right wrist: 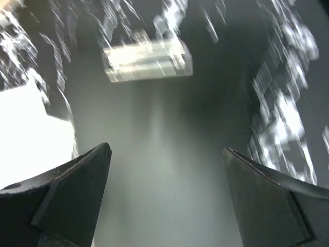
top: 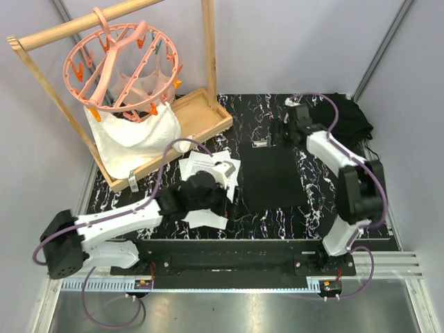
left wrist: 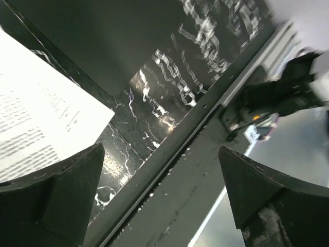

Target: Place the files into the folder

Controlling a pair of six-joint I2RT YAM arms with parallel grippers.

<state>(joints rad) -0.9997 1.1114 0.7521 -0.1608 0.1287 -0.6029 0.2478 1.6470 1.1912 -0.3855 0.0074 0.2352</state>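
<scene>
left gripper is hanging released and empty over the files left of centre, right gripper likewise by the clip of the folder mid-frame; i'd say you're best pinching a free sheet edge, low and flat.

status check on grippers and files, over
Left gripper open, over the files. Right gripper open, above the folder near its clip. Files beside folder, not in. Nothing on it.
</scene>
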